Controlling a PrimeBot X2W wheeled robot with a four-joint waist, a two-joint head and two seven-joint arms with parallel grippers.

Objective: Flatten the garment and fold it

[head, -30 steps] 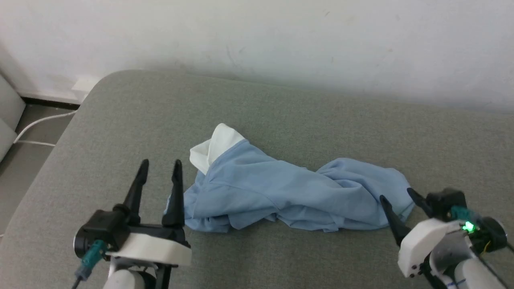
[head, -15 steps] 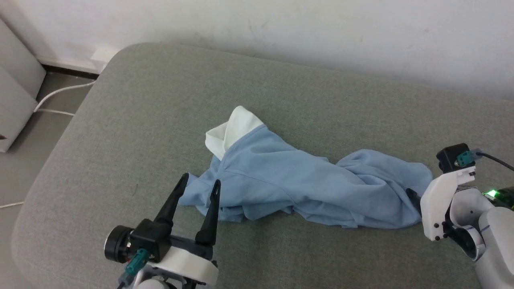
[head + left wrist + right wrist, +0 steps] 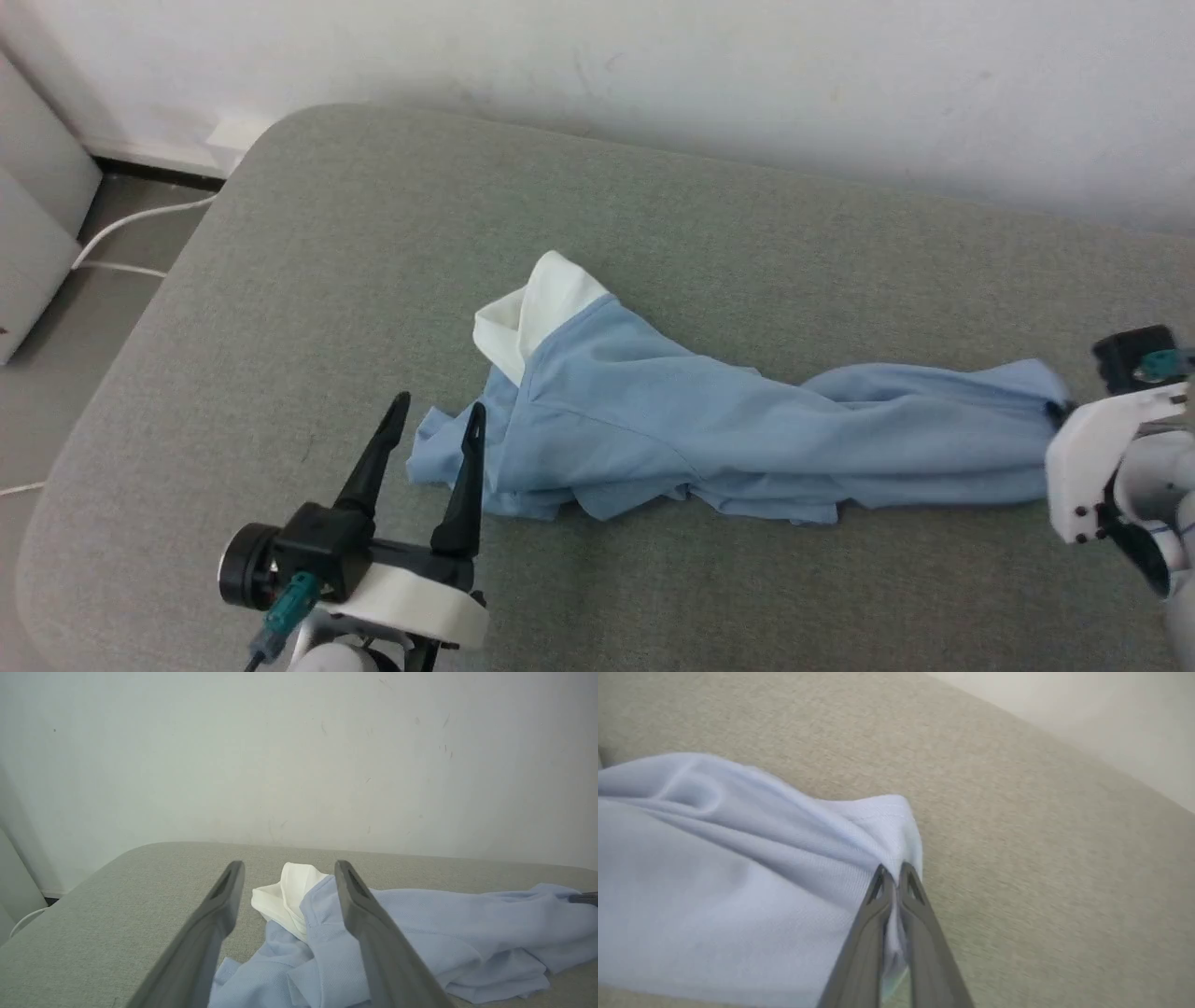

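Here the right gripper [image 3: 892, 870], fingers pinched shut, holds one end of the light blue knit polo shirt [image 3: 709, 439], which lies bunched along the grey-green fabric cushion [image 3: 327, 233]. The left gripper [image 3: 439, 403] hovers open and empty by the other end. Flattening is in hand; next, I judge, the left must grip there.

We see a grey-green fabric-covered padded surface [image 3: 308, 233] with a rounded corner at our left. Directly on it lies a light blue knit polo shirt [image 3: 672, 420], rumpled and drawn out long from left to right across the middle. Its white collar [image 3: 537, 303] stands folded at the left end, toward the far edge
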